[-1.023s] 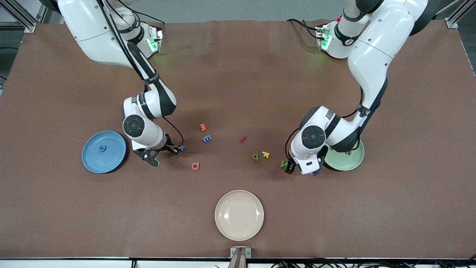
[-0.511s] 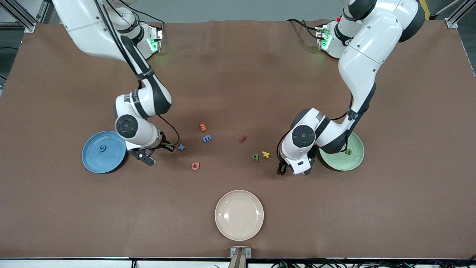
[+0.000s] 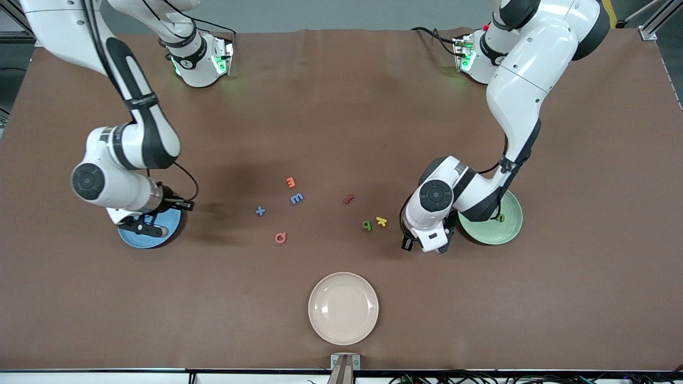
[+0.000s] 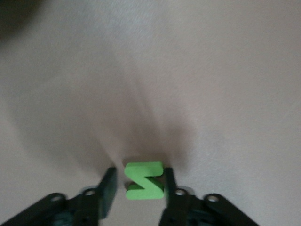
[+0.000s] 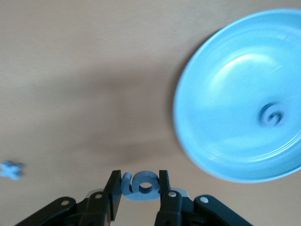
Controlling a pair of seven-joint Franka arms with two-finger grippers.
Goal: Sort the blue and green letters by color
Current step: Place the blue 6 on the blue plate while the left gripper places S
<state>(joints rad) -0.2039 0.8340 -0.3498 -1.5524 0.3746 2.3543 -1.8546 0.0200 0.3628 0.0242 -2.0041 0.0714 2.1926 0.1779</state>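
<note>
Cream plate sits nearest the front camera, with nothing on it.

Next out is my left pincer, down at the table beside the green plate. A second ago its jaws stood wide next to the green N. Now they have closed in on either side of it, one finger against its edge and the other a sliver off or just touching. I judge the grip only just made, so lifting and carrying it to the green plate comes next. One green letter already lies on that plate.

My right pincer has swung away from the blue x to the blue plate. It is narrow and clamped on a rounded blue letter, which I judge almost ready to drop. A curled blue letter already lies in that plate.

Loose in the middle of the table are the pink letter and, farther out, the green q with the yellow letter beside it. Then come the blue x, the blue E, the red letter and, farthest, the orange letter. That leaves two blues and one green there to fetch.
</note>
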